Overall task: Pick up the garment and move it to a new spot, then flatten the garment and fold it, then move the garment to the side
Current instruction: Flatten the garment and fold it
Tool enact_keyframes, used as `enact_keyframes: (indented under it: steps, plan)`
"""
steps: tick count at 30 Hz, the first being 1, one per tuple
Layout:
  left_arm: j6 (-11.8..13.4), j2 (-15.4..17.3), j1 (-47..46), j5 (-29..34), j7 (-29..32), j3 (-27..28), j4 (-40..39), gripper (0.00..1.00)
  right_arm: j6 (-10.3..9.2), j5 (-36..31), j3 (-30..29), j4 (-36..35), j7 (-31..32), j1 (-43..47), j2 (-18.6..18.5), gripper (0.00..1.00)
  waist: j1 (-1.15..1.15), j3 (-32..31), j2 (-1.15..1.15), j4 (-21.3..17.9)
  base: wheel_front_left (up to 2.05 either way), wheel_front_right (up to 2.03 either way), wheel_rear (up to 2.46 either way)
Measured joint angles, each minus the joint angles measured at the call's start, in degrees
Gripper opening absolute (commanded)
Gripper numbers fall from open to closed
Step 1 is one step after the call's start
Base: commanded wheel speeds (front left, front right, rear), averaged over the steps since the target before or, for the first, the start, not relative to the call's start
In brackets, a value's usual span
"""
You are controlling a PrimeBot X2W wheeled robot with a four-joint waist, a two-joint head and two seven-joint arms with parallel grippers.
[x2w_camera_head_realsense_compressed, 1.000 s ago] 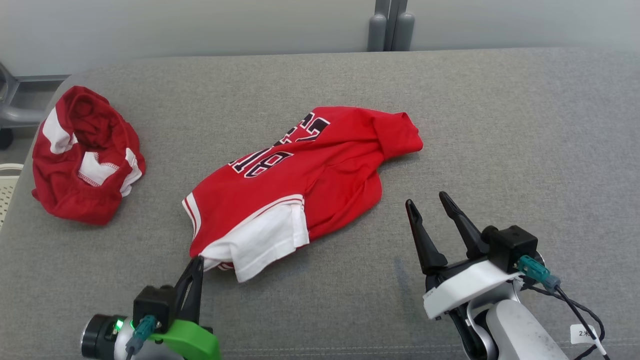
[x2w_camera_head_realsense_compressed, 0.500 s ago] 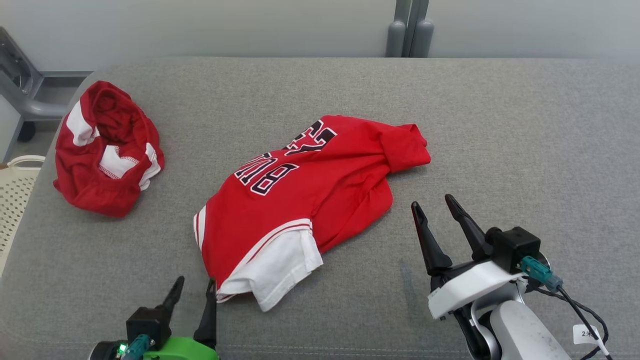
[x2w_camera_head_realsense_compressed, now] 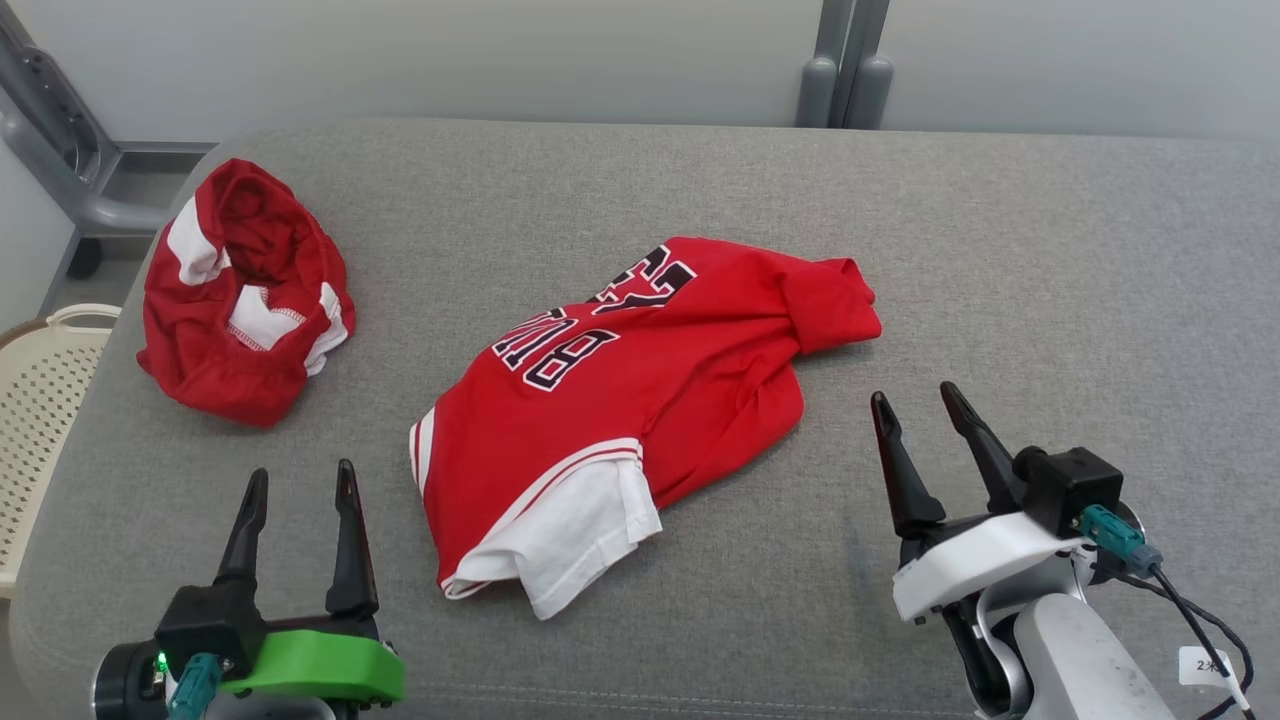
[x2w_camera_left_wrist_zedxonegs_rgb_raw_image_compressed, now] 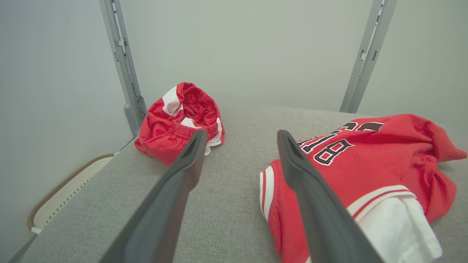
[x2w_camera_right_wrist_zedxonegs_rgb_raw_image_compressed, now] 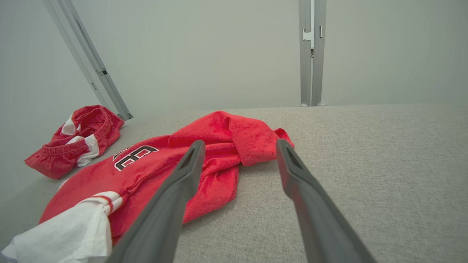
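Although the red knit jersey with black-and-white lettering and a white panel (x2w_camera_head_realsense_compressed: 620,400) lies in the middle of the head view, on the grey fabric-covered surface (x2w_camera_head_realsense_compressed: 1050,250), it is neither flat nor folded. Its upper-right corner is doubled over on itself, its body is creased, and the white panel pokes out crookedly at the lower end. Whether this is already its new spot cannot be told from the frames. If it is, only the first step is done, and the flattening, the folding and the move to the side are all left.

The green-mounted left gripper (x2w_camera_head_realsense_compressed: 300,472) sits at the lower left of the head view with its two dark fingers spread and nothing between them, near the jersey's lower-left hem but apart from it. The white-mounted right gripper (x2w_camera_head_realsense_compressed: 914,395) sits at the lower right, likewise spread and empty, near the jersey's right edge without touching it.

A second crumpled red-and-white garment with an elastic waist (x2w_camera_head_realsense_compressed: 245,300) lies bunched at the upper left, well apart from the jersey, and a cream perforated basket (x2w_camera_head_realsense_compressed: 40,400) shows at the left edge, off the surface. The left gripper is near that bundle too, but the jersey looks like the piece in hand.
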Motion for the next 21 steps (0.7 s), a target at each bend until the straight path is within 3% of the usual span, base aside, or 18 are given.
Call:
enact_keyframes:
  steps: [8, 15, 21]
  plan:
    - [0.37, -2.48, 1.48, 1.41, 0.0, 6.05, -0.41, 1.0, 0.0, -0.57, -2.4, 0.64, 0.0, 0.15, -0.02, 1.0, 0.0, -0.29, 0.0, -0.11, 0.0, 0.0, 0.0]
    - [-1.07, -3.03, 1.48, 2.99, 0.0, 7.87, -0.37, 1.0, 0.0, -1.41, -3.75, 0.82, 0.55, 0.06, -0.19, 1.0, 0.0, -0.11, 0.0, -0.05, 0.0, 0.0, 0.0]
    - [-2.16, -4.32, 1.32, 4.1, 0.0, 8.04, -0.76, 1.0, 0.0, -1.43, -3.63, 3.34, 2.35, -5.06, -2.58, 1.0, 0.0, 0.78, 0.0, 0.6, 0.0, 0.0, 0.0]
